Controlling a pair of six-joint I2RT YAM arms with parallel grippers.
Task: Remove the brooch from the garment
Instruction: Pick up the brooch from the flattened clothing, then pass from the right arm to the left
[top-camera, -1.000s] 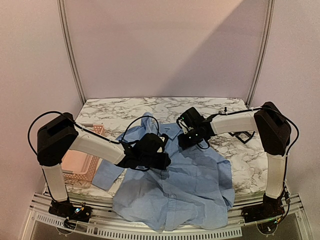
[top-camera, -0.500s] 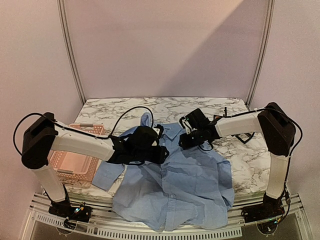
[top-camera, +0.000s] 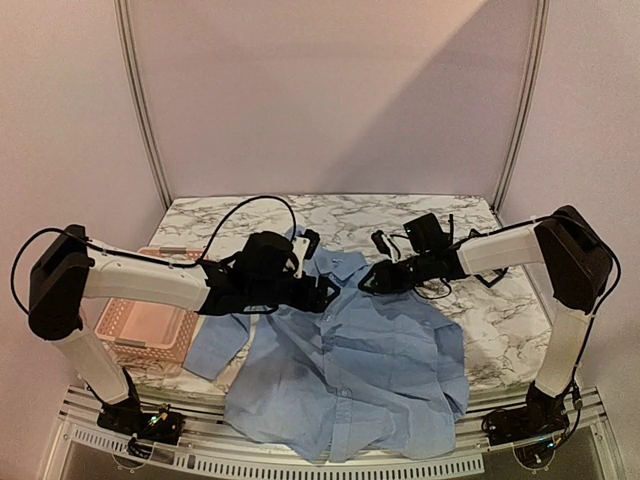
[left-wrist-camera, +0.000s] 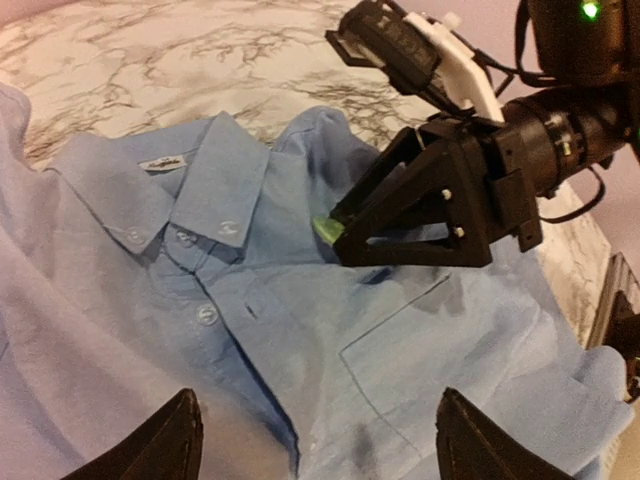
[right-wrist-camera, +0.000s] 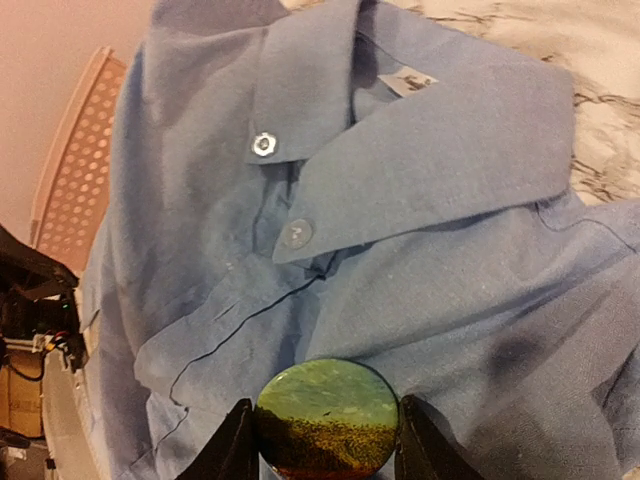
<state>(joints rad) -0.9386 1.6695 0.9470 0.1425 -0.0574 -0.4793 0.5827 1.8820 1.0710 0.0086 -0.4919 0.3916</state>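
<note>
The garment (top-camera: 350, 370), a light blue collared shirt, lies wrinkled across the marble table, collar (left-wrist-camera: 215, 175) to the rear. The brooch (right-wrist-camera: 326, 417) is a round green and yellow disc. My right gripper (right-wrist-camera: 325, 420) is shut on its edges, just below the collar and over the chest pocket seam. From the left wrist view only a green sliver of the brooch (left-wrist-camera: 326, 229) shows at the right gripper's (left-wrist-camera: 340, 235) tip. I cannot tell whether it is still pinned to the cloth. My left gripper (left-wrist-camera: 315, 400) hangs open over the buttoned front, holding nothing.
A pink plastic basket (top-camera: 150, 335) stands at the table's left, under the left arm, with a shirt sleeve (top-camera: 215, 345) beside it. A small black object (top-camera: 490, 272) lies on the marble at the right. Cables loop above both wrists.
My left gripper has opened, let go of the shirt front and drawn back toward the rear left. The right arm has risen a little, still shut on the brooch.
</note>
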